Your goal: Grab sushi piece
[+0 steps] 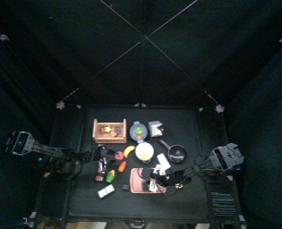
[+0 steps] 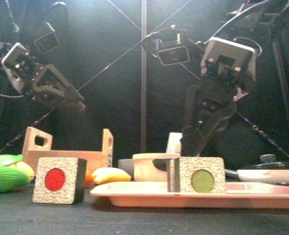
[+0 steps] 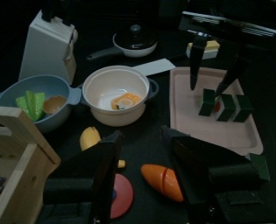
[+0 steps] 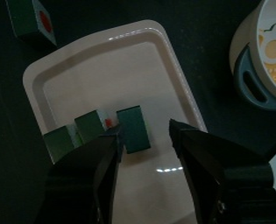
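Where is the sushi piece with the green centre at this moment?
In the front view, the sushi piece with the green centre stands on the pink tray, right of the middle, below the right arm. The sushi piece with the red centre stands off the tray, to its left.

Two black jointed arms with looping cables

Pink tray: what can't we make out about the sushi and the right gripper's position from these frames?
- Pink tray, top view: too small, and the right arm covers it.
- Sushi pieces, right wrist view: partly behind the right gripper; whether a fingertip touches one cannot be told.
- Front view: only the green-centred piece shows on the tray; the rim hides its base.
- Left gripper, left wrist view: dark and blurred, jaw state unclear.
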